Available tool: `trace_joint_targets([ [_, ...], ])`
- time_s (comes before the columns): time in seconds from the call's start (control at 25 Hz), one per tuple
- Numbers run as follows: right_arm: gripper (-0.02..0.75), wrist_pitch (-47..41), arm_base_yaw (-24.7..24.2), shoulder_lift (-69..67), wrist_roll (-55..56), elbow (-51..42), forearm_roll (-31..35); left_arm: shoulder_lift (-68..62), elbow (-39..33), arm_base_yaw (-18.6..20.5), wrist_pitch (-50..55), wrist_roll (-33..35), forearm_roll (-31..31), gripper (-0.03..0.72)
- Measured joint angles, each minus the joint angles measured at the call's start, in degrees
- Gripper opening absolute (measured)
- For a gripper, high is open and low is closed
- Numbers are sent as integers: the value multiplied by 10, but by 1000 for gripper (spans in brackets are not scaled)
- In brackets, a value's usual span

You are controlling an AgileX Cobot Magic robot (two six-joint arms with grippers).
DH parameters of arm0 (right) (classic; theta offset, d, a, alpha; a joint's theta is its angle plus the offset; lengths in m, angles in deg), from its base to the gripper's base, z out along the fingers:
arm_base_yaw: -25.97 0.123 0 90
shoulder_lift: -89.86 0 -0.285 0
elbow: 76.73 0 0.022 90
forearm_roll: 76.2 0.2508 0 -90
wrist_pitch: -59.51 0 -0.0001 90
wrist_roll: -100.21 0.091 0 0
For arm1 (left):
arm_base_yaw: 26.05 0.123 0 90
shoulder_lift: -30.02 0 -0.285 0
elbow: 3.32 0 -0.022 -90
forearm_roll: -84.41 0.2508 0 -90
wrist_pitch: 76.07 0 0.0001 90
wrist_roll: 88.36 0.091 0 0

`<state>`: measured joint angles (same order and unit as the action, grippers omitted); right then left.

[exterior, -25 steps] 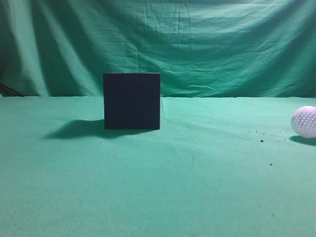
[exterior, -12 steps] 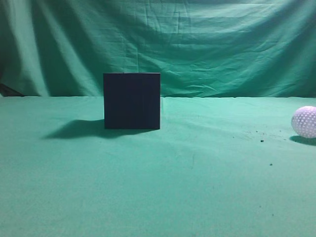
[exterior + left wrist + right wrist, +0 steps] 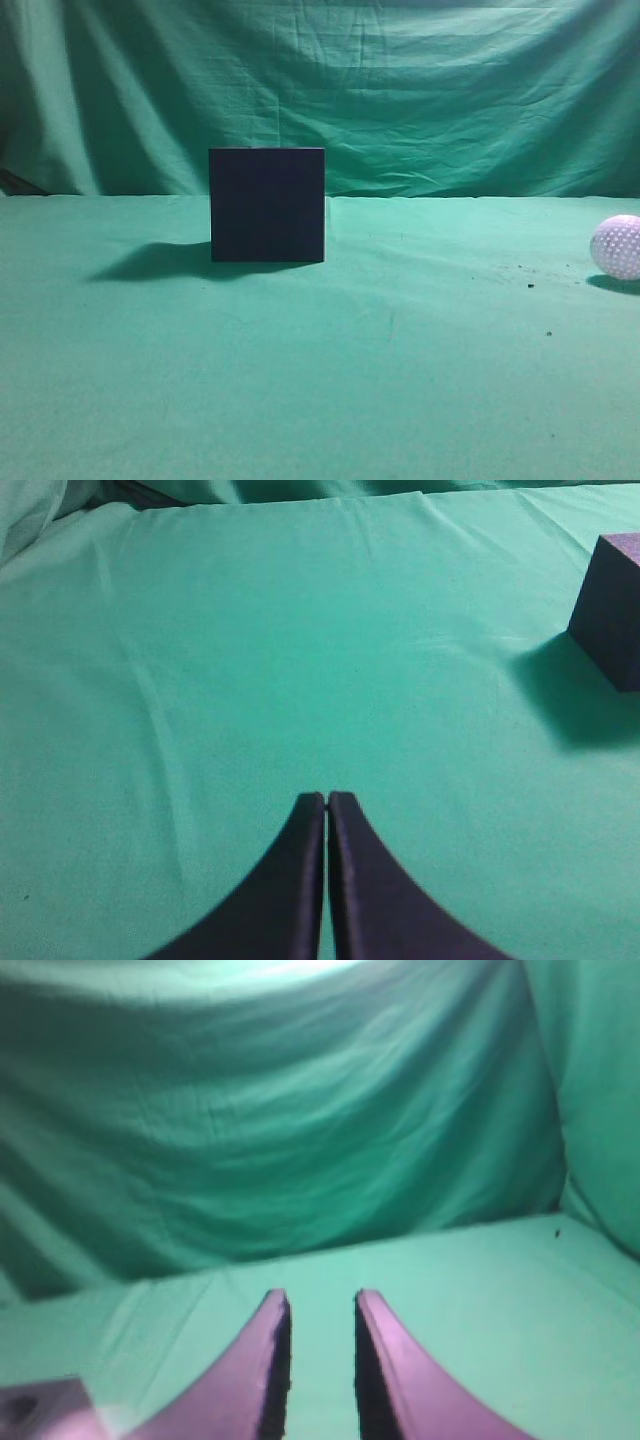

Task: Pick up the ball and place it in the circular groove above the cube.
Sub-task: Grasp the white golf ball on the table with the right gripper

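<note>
The dark navy cube (image 3: pixel 267 205) stands on the green cloth left of centre in the exterior view. It also shows at the right edge of the left wrist view (image 3: pixel 612 608), and its top corner with a round groove shows at the bottom left of the right wrist view (image 3: pixel 40 1408). The white dimpled ball (image 3: pixel 618 246) lies at the far right edge of the exterior view, well apart from the cube. My left gripper (image 3: pixel 327 800) is shut and empty over bare cloth. My right gripper (image 3: pixel 320 1300) is open and empty, with no ball in its view.
A green cloth (image 3: pixel 400 350) covers the table and hangs as a backdrop (image 3: pixel 420 90) behind it. A few small dark specks (image 3: pixel 530 285) lie on the cloth near the ball. Neither arm shows in the exterior view.
</note>
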<state>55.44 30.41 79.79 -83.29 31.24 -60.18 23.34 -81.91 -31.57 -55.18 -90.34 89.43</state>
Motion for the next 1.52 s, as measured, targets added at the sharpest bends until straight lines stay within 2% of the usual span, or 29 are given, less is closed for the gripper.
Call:
trace_joint_targets([
  [0.2, 165, -143, 0, -153, -1, 109, 21, 0, 0, 0, 0, 0, 0, 0],
  [0.36, 165, -210, 0, -271, -9, 159, 37, 0, 0, 0, 0, 0, 0, 0],
  [0.6, 165, -337, 14, -412, -131, 257, 38, 0, 0, 0, 0, 0, 0, 0],
  [0.84, 165, -454, 83, -592, -150, 370, 7, 0, 0, 0, 0, 0, 0, 0],
  [1.04, 165, -471, 132, -710, -128, 427, -54, 0, 0, 0, 0, 0, 0, 0],
  [1.32, 504, -435, 136, -826, -70, 481, -82, 0, 0, 0, 0, 0, 0, 0],
  [1.36, 523, -430, 136, -839, -62, 485, -87, 0, 0, 0, 0, 0, 0, 0],
  [1.52, 513, -391, 136, -886, -46, 489, -95, 0, 0, 0, 0, 0, 0, 0],
])
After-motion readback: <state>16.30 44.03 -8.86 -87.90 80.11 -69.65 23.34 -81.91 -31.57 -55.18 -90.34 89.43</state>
